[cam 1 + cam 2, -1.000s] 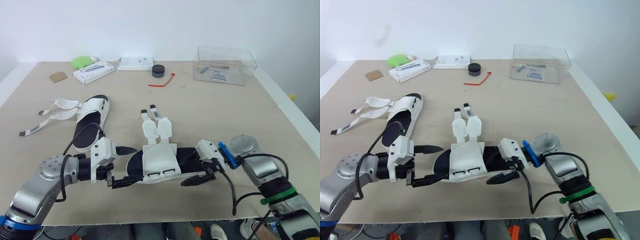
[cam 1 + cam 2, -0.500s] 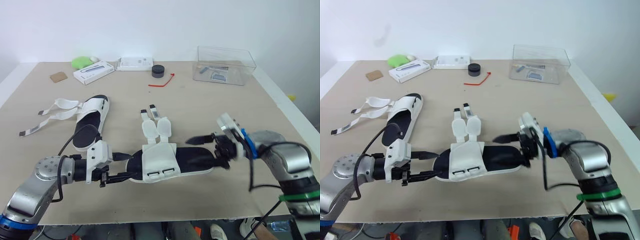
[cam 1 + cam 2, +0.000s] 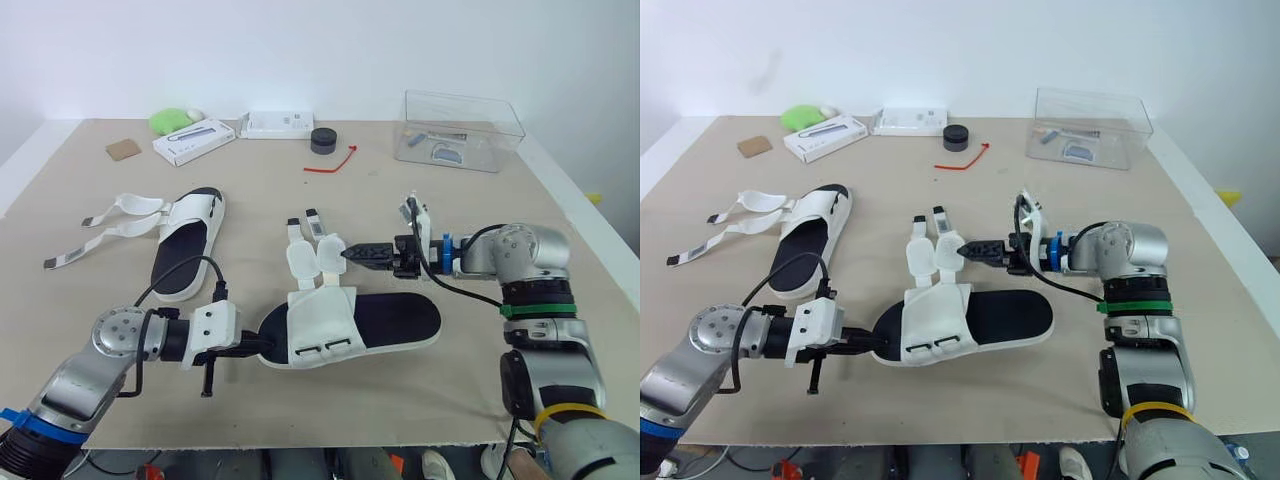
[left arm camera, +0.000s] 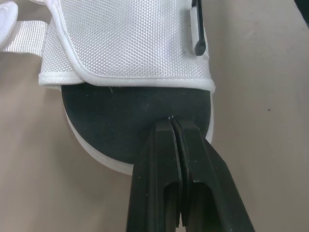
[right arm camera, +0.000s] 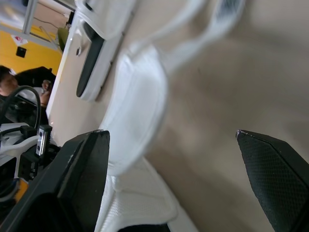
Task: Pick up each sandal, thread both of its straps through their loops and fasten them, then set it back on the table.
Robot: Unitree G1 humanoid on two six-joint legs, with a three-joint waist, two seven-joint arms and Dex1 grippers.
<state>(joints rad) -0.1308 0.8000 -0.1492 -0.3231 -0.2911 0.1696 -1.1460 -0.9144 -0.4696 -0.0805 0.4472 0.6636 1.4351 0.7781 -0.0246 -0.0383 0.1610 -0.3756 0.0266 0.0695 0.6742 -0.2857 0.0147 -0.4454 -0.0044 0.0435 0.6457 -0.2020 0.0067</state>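
The near sandal (image 3: 385, 318) lies flat with a black insole and a white upper (image 4: 125, 38). Its two strap flaps (image 3: 315, 258) point away from me, unfastened. My left gripper (image 3: 245, 343) is shut, and its fingertips (image 4: 170, 126) rest on the insole at the sandal's left end with nothing between them. My right gripper (image 3: 362, 254) is open, hovering just right of the strap flaps (image 5: 137, 96) with nothing in it. The second sandal (image 3: 185, 235) lies at the left, its long straps (image 3: 110, 215) spread out on the table.
At the back stand a clear plastic box (image 3: 460, 130), a black round piece (image 3: 322, 140), a red tie (image 3: 335, 162), two white boxes (image 3: 195, 142) and a green thing (image 3: 172, 120). The table's front edge (image 3: 300, 440) runs just below both arms.
My left gripper has shut and its tips now sit at the sandal's left end. My right gripper left the sandal's right end and swung up to the strap flaps, staying open.
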